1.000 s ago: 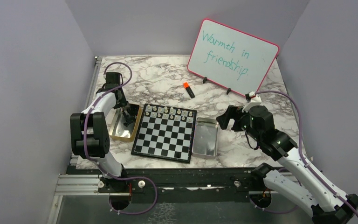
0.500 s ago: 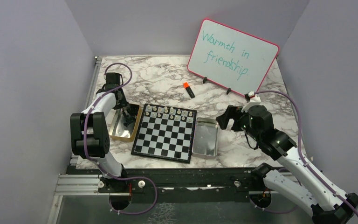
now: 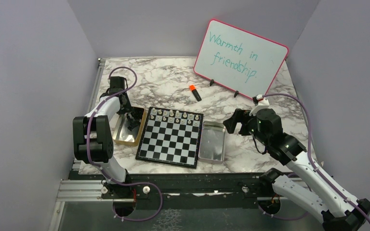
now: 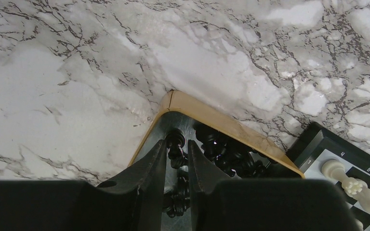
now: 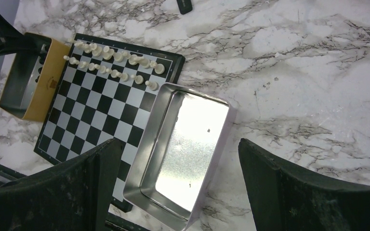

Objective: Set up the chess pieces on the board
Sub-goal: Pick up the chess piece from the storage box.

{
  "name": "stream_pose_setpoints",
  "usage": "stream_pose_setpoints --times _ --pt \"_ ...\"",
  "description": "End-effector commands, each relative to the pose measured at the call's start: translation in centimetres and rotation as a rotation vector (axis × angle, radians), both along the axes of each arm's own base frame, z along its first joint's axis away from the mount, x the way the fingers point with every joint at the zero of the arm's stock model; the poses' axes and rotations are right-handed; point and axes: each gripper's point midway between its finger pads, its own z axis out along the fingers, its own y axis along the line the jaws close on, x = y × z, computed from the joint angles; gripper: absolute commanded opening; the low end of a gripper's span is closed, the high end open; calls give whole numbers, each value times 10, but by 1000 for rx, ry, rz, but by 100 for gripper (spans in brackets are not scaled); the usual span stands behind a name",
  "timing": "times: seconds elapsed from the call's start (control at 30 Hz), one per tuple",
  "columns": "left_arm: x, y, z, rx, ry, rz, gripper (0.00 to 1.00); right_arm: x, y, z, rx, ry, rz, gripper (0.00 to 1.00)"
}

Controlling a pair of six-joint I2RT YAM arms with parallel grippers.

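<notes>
Black fingers of your left gripper [image 4: 177, 143] are drawn in to a narrow gap and stand around one black piece [image 4: 175, 140], not yet closed on it. The gripper sits in the far corner of the gold tray [image 4: 231, 124], with the tips down inside it. More black chess pieces [image 4: 226, 154] lie heaped in that tray just beside the fingers. From the top camera you can see the gold tray lying along the left edge of the board [image 3: 171, 139]. On the board, the pale chess pieces [image 3: 173, 115] stand in two rows along its far side; the rest of its squares show bare.

Your right gripper [image 5: 179, 144] stands wide open with nothing between its fingers. It hangs above the table to the right of the silver tray [image 5: 149, 139], well apart from the left arm. That tray lies against the board's right edge. Farther back on the marble table [image 3: 164, 82] you have the orange-capped marker [image 3: 195, 92], and behind it the pink-rimmed whiteboard [image 3: 241, 57] leaning upright.
</notes>
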Motion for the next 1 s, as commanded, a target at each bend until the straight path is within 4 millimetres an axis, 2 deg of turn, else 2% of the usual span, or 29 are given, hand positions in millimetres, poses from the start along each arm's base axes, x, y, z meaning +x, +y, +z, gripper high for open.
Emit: stream_pose_setpoints --times 0.0,0.47,0.63,0.97 --pt "-2 -2 -5 -2 15 -6 23 1 -2 -1 8 -11 -14 96" --pt "-6 -2 -14 0 48 0 23 3 -4 0 -3 -16 -18 96" --pt "-6 -6 -12 -13 46 -13 12 2 -4 0 -2 -14 -19 96" --pt "-1 -22 31 -4 -37 -65 7 3 -4 2 -8 -16 -21 96"
